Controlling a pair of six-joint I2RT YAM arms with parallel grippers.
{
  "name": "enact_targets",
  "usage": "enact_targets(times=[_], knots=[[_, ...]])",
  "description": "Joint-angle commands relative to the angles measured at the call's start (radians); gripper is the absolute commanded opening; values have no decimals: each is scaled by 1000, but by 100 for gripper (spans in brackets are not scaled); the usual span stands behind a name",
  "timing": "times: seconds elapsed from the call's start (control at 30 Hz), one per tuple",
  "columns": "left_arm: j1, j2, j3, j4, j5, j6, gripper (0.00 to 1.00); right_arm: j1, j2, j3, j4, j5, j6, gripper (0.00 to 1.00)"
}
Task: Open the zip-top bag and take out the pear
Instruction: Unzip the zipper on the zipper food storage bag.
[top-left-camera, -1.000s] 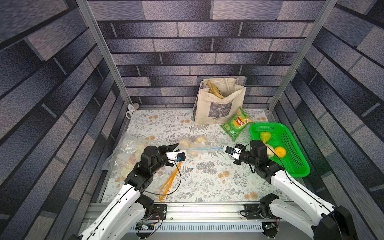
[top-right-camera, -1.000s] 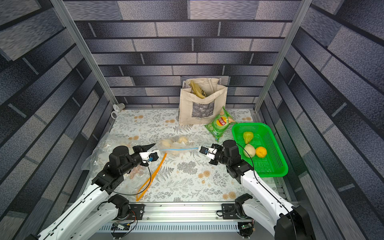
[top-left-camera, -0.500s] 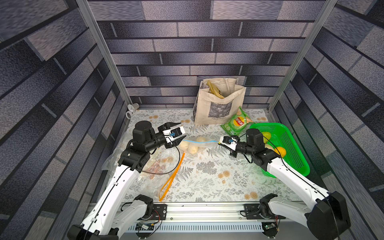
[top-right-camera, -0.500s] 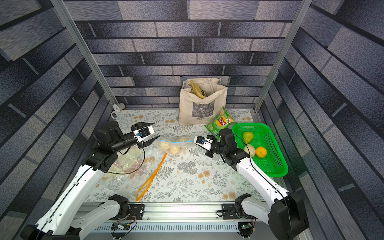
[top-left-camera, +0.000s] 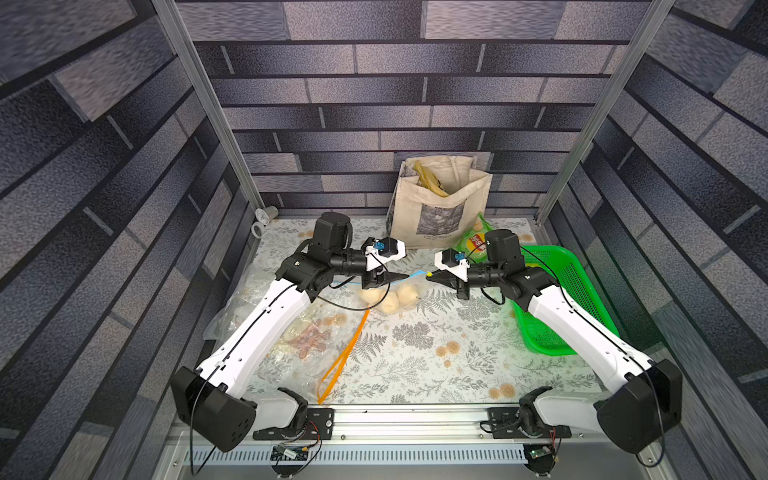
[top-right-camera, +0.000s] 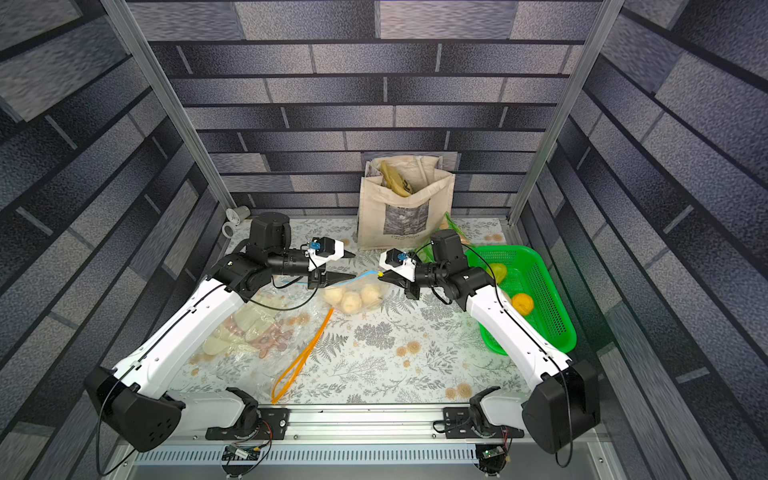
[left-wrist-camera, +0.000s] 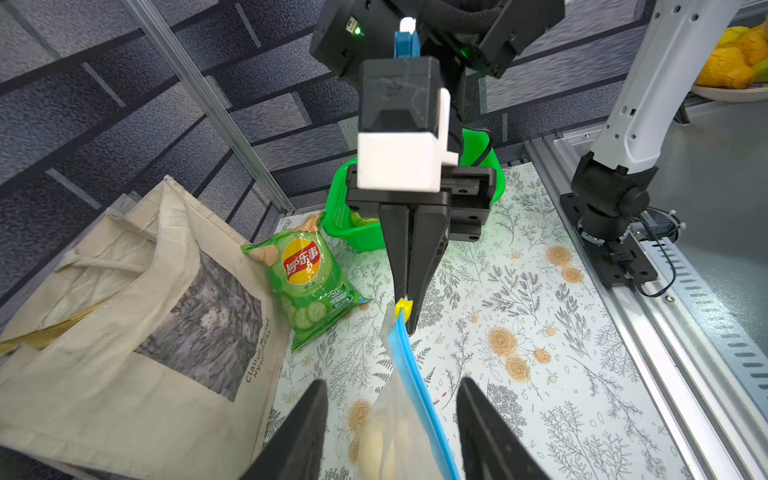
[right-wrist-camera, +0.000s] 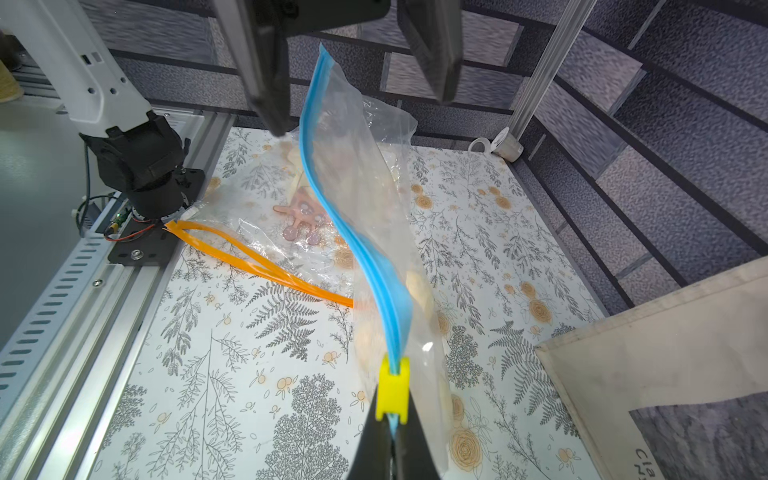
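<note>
Right gripper (right-wrist-camera: 392, 419) clamped on yellow slider (right-wrist-camera: 392, 386), holding bag (right-wrist-camera: 365, 137) top edge up. Left gripper (top-right-camera: 352, 266) jaws apart, straddling blue zip strip (right-wrist-camera: 374, 270), probably to anchor it. Pale round items (top-right-camera: 352, 300) sag inside bag, between arms.

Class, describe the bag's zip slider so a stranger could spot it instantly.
Over the middle of the floral table stretches a clear zip-top bag. Follow its blue zip strip to the right gripper: the slider pinched there is the strip's only small yellow block.
</note>
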Motion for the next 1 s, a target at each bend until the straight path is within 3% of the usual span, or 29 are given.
enact_targets(times=[0.0, 0.27, 0.5, 0.97], knots=[[-31, 36, 74, -79, 69, -33, 49, 5, 8, 45, -87, -64, -2, 0], [-78, 130, 149, -130, 110, -25, 35, 5, 10, 46, -101, -68, -28, 0], [-102, 190, 194, -203, 24, 6, 30, 5, 4, 37, -87, -75, -14, 0], [-148, 240, 199, -231, -117, 53, 33, 5, 11, 39, -75, -84, 20, 0]])
